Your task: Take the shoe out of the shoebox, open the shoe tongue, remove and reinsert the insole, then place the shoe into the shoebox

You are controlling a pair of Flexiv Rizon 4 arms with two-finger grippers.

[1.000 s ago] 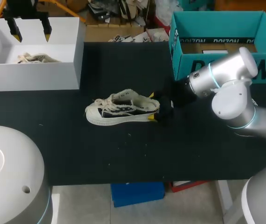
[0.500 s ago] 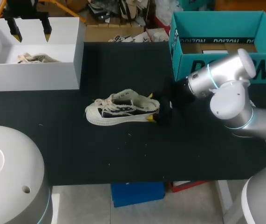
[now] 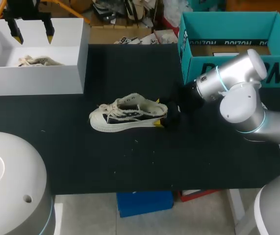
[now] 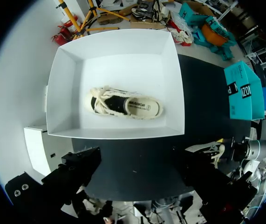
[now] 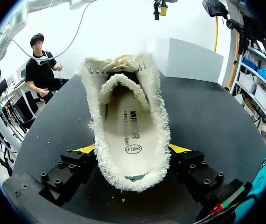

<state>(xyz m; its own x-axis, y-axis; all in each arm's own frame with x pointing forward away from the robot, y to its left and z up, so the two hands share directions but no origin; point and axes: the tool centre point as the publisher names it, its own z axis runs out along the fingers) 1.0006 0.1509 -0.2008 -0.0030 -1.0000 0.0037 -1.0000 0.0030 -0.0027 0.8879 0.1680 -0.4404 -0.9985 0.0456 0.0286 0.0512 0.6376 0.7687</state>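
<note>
Altogether two: boxed shoe (image 4: 123, 105) in white shoebox (image 4: 67, 84), table shoe (image 3: 125, 115) in right claw (image 3: 159, 112).

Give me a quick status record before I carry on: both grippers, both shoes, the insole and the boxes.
left gripper: open, empty, above the white shoebox
right gripper: shut on the heel of the canvas sneaker
canvas sneaker: upright on the black table, outside both boxes, toe pointing to my left
insole: lying inside the canvas sneaker
second sneaker: inside the white shoebox
teal box: open, at the table's far right corner
</note>
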